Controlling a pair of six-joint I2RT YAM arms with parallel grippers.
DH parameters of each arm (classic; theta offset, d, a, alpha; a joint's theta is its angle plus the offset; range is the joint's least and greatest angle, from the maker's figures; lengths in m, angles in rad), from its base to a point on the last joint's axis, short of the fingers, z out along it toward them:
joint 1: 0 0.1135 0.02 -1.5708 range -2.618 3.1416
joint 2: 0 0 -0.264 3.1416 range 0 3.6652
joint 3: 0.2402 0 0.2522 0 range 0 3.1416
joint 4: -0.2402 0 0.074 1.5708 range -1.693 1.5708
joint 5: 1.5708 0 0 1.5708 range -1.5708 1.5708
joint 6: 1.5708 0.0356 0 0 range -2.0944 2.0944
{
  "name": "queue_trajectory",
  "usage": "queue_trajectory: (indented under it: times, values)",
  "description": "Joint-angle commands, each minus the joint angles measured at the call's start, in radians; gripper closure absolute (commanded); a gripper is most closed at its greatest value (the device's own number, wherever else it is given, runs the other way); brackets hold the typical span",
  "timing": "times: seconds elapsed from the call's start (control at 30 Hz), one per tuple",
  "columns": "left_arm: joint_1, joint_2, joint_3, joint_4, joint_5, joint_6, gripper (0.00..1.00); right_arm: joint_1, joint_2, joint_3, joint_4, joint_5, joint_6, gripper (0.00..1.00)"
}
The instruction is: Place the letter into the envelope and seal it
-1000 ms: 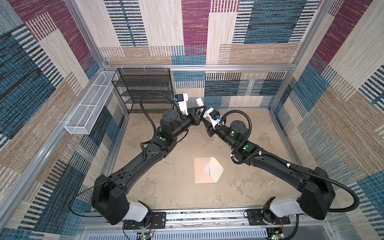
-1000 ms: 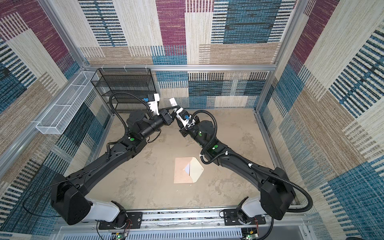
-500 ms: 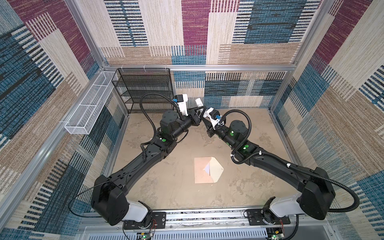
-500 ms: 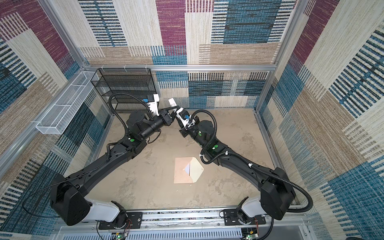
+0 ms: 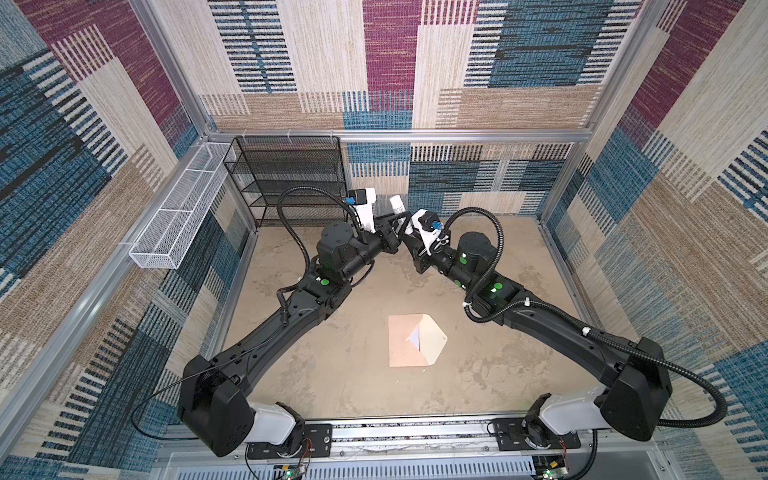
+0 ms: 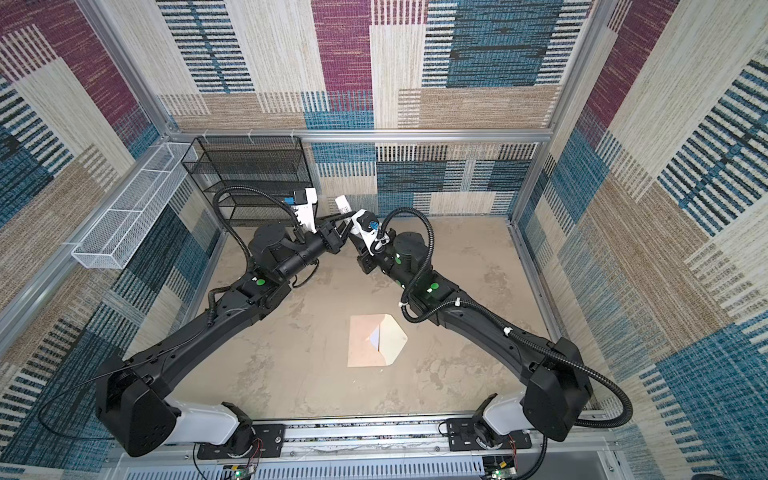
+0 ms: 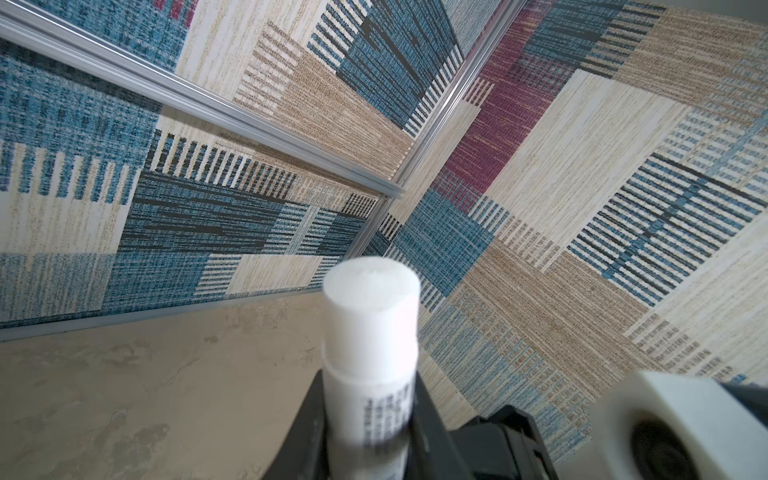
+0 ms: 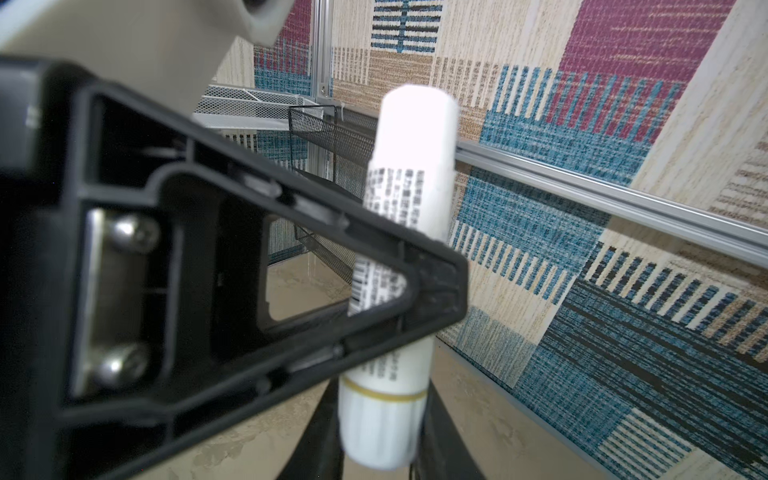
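The peach-tan envelope (image 5: 402, 347) (image 6: 362, 347) lies flat on the table, its cream flap (image 5: 432, 340) open to the right. A small white triangle at its mouth (image 5: 414, 337) seems to be the letter; the rest is hidden inside. High at the back centre both grippers meet on a white tube (image 5: 397, 204) (image 6: 342, 203). My left gripper (image 5: 400, 219) (image 7: 370, 436) is shut on the tube (image 7: 370, 353) around its printed body. My right gripper (image 5: 409, 232) (image 8: 380, 436) is shut on the ribbed end of the tube (image 8: 409, 187), below a yellow ring.
A black mesh shelf rack (image 5: 291, 178) stands at the back left, and a white wire basket (image 5: 178, 216) hangs on the left wall. Patterned walls enclose the tan table (image 5: 353, 386). In the right wrist view the left gripper's black finger (image 8: 291, 270) crosses in front of the tube.
The right gripper's jaws have closed in on the tube's lower end. Both arms stay almost still at the back centre, and the envelope has not moved.
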Motion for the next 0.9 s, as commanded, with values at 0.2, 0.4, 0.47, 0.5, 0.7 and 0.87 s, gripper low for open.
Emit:
queue_trajectory:
  times: [0.2,0.4,0.47,0.5,0.7,0.87]
  values:
    - [0.002,-0.017,-0.042,-0.068,0.133,0.041,1.00,-0.027,-0.010,0.119,-0.097,-0.250,0.132,0.85]
    - [0.054,-0.021,-0.094,0.052,0.282,-0.098,1.00,-0.131,-0.028,0.130,-0.109,-0.559,0.285,0.88]
    - [0.076,-0.022,-0.113,0.093,0.337,-0.140,1.00,-0.173,-0.030,0.116,-0.084,-0.681,0.347,0.88]
    - [0.087,-0.022,-0.120,0.113,0.360,-0.164,1.00,-0.190,-0.029,0.114,-0.079,-0.740,0.372,0.89]
    - [0.116,-0.021,-0.126,0.154,0.533,-0.214,1.00,-0.239,0.003,0.127,-0.070,-1.007,0.475,0.88]
    - [0.115,-0.042,-0.137,0.146,0.567,-0.201,1.00,-0.249,0.039,0.152,-0.120,-1.105,0.488,0.86]
